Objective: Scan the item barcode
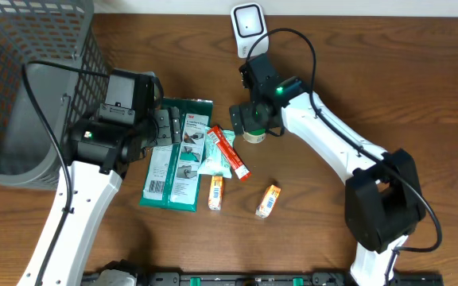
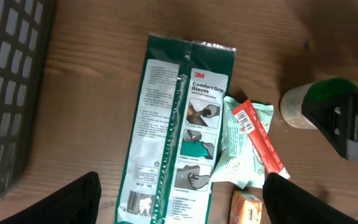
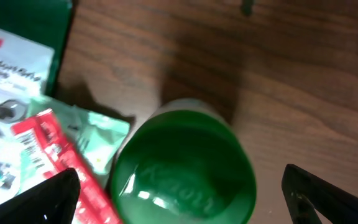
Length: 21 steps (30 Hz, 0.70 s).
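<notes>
We note the right gripper (image 3: pixel 182 198) spread wide above the green-capped bottle (image 3: pixel 185 165); the left gripper (image 2: pixel 182 202) is likewise spread over the 3M gloves pack (image 2: pixel 166 112).

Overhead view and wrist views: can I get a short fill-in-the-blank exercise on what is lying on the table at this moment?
1. The right gripper, fingers open, hangs over a jar whose lid is ____.
2. The brand printed on the gloves packet reads ____.
3. The small orange packets on the table number ____.
4. The grey meshed container by the left arm is a ____.
Missing words: green; 3M; two; basket.
</notes>
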{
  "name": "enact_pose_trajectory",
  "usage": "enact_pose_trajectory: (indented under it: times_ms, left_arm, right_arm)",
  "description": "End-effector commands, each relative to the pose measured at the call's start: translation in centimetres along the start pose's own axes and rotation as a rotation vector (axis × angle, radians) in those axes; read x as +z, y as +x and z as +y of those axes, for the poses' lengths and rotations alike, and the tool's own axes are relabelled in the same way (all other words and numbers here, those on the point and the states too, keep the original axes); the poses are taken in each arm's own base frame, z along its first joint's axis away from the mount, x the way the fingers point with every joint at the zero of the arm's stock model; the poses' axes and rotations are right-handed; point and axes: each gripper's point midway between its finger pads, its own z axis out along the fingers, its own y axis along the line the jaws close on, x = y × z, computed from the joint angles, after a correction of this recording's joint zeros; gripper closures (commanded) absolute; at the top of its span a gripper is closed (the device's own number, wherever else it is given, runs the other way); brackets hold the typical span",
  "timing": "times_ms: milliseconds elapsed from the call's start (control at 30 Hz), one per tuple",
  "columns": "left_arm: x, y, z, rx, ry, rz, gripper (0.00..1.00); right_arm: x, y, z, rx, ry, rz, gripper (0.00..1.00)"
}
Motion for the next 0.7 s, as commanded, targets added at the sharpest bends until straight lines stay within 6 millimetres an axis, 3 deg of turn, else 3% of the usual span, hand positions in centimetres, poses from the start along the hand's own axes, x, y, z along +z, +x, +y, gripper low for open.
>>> enact_pose_trajectory:
  times_ms: [0,167,233,667]
  left_arm:
    - [-0.2,-0.5,0.3,0.009,-0.012,-0.012,0.16]
    - [-0.2,-0.5,0.3,0.009,-0.012,-0.012,0.16]
    - [-0.2,-0.5,0.3,0.009,-0.012,-0.012,0.16]
    - [-0.2,-0.5,0.3,0.009,-0.012,-0.012,0.16]
  right_arm:
    - [1.2,-0.1,-0.4,-0.021,0.039,0.003,0.02]
    - [2.6,0.6,-0.5,-0.022,0.051,0.037,0.07]
    - [2.9,0.8,-0.6,-0.023,0.053,0.044,0.15]
    - [2.7,0.2,-0.5,-0.020,0.047,0.024,0.34]
